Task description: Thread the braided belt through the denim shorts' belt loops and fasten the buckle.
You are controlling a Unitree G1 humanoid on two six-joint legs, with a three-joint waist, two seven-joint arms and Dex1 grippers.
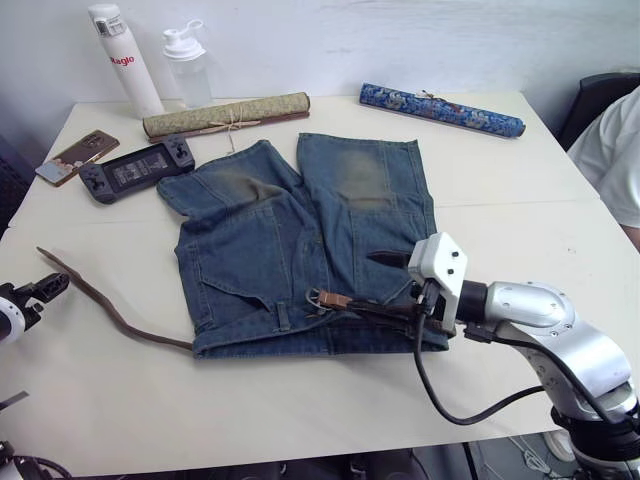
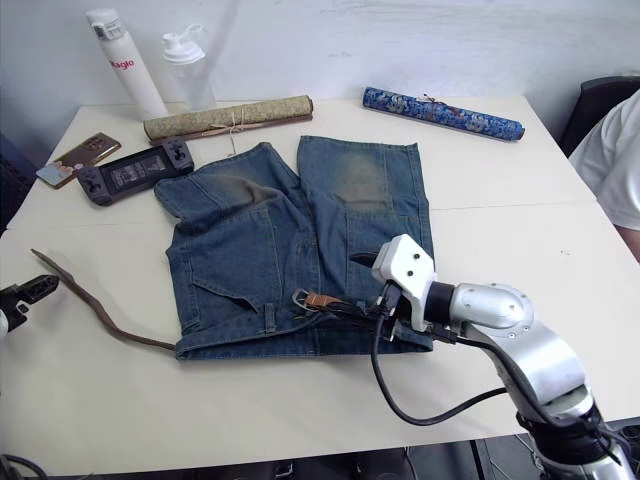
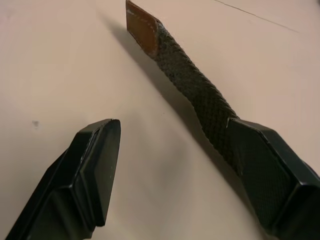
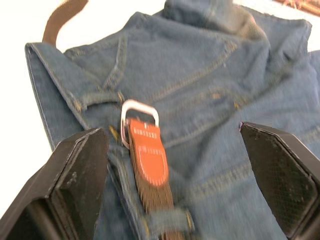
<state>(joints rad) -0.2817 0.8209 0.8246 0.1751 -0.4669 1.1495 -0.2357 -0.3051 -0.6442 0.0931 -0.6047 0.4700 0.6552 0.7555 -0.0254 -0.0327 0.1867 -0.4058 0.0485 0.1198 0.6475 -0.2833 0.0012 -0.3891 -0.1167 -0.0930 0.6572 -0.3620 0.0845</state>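
Faded blue denim shorts [image 1: 300, 250] lie mid-frame on the pale table [image 1: 500, 190], waistband nearest me. Long brown braided belt [image 1: 110, 305] trails out lower left; its square silver buckle [image 4: 139, 111] rests on the waistband by a belt loop [image 4: 97, 96]. My right gripper [image 4: 172, 150] hovers spread wide over the buckle — nothing held. My left gripper [image 3: 175, 150] also open, one finger [image 3: 270, 175] above the belt near its tan tip end.

A pale cream table [image 1: 520, 200] carries everything. The denim shorts [image 1: 300, 240] lie flat in the middle, waistband toward the robot. The braided belt [image 1: 110, 305] trails from the waistband across bare tabletop to the left. Along the far edge sit an olive scroll [image 1: 226, 116], a blue patterned scroll [image 1: 440, 109], two bottles [image 1: 125, 60], a phone [image 1: 76, 156] and a handheld console [image 1: 137, 170].
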